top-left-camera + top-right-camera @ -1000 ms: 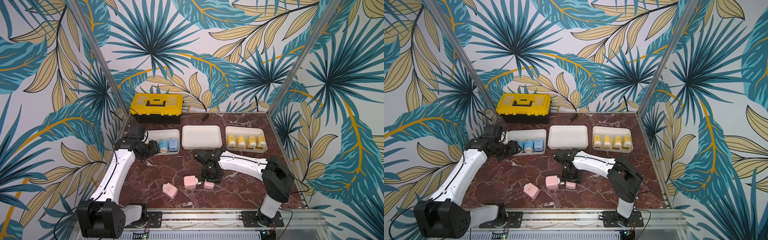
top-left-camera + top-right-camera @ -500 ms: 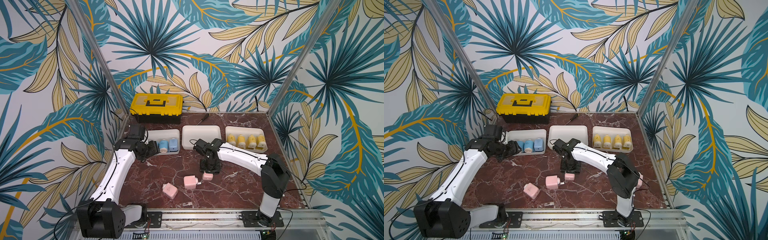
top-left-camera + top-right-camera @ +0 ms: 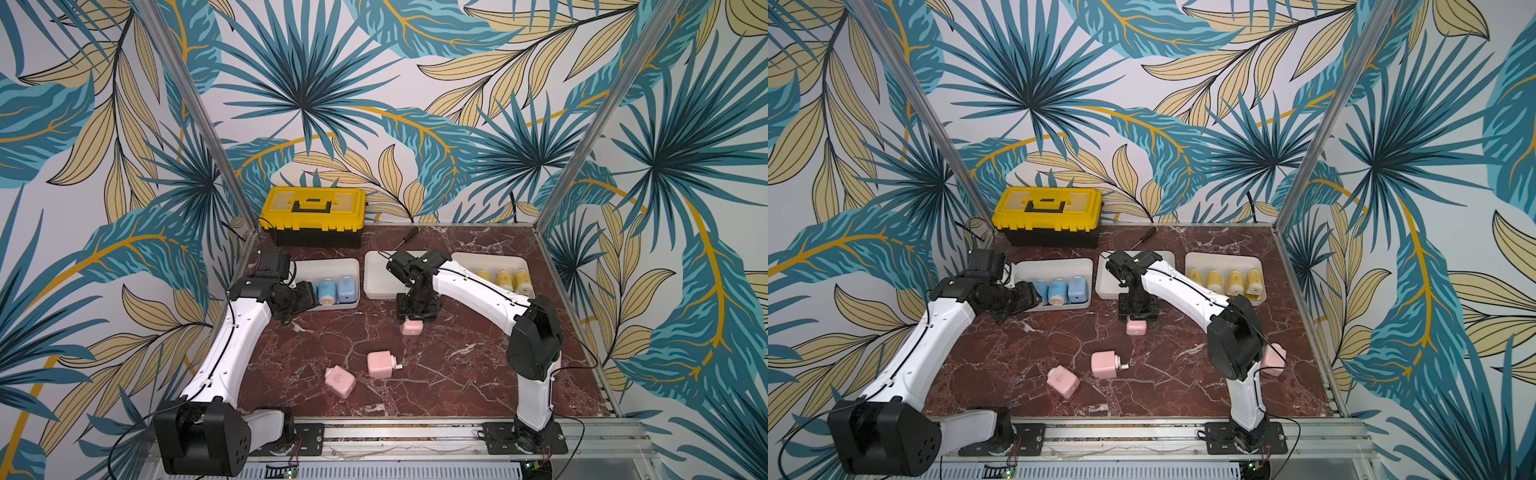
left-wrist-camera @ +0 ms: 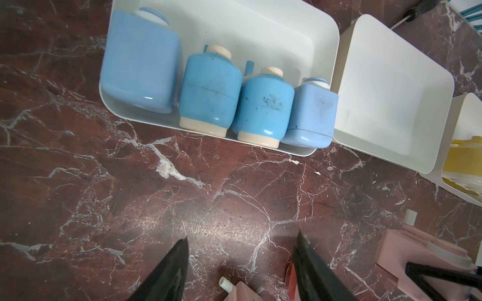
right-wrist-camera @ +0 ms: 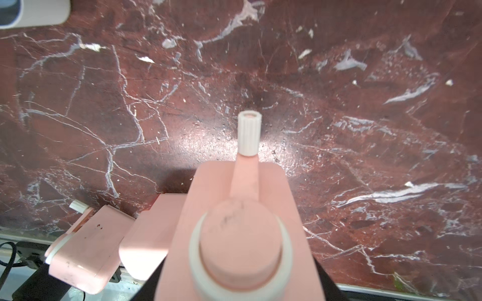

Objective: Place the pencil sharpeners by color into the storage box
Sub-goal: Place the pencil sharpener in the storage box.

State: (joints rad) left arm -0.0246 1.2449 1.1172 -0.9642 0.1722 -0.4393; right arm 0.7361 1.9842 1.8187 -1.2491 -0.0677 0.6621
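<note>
In both top views the right hand points straight down, and its black body hides where the fingers meet the small pink plastic sharpener under it. The right wrist view settles it: that pink sharpener fills the frame between the 2 dark fingers, pinched and held above the red marble table. In a top view the right arm covers the first of the yellow bottle-shaped sharpeners, so only 3 show there; another top view shows all 4 in the right white plastic tray. A 4th pink sharpener peeks out behind the right arm's elbow in that view alone.

The left hand is spread and holds nothing, its 2 black fingers hovering over bare table just in front of the left white tray. From above, the left arm hides part of that tray and only some blue shows; the left wrist view shows 4 blue plastic sharpeners lined up inside, 2 blocky and 2 bottle-shaped. The middle white tray shows only bare floor, though the right arm covers part of it from above.

2 loose pink sharpeners, both blocky, lie near each other on the open table. A yellow plastic toolbox and a dark screwdriver sit at the back.
</note>
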